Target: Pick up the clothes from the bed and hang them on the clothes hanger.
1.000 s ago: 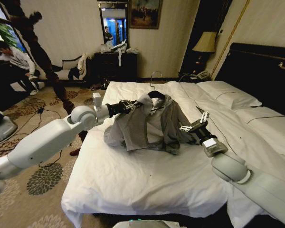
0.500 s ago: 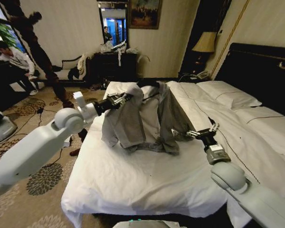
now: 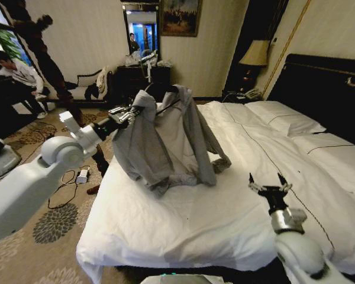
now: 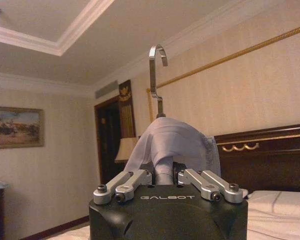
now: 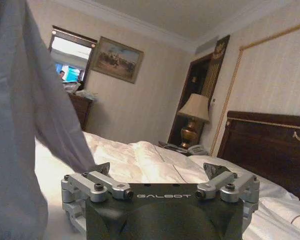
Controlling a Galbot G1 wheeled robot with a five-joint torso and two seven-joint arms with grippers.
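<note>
White bed (image 3: 183, 219) fills the room; left claw (image 3: 132, 112) clamps the hanger's shoulder, grey clothes (image 3: 165, 142) dangling at its four o'clock; right claw (image 3: 266, 188) spread wide, empty.

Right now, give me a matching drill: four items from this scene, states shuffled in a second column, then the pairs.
Items:
1. grey shirt
2. left gripper
3. right gripper
4. hanger hook

States:
A. fingers open, holding nothing, low over the bed
B. sticks up above the fabric
C. lifted at one shoulder, hem trailing on the duvet
D. shut on the shirt's shoulder

Pairs: 1-C, 2-D, 3-A, 4-B
</note>
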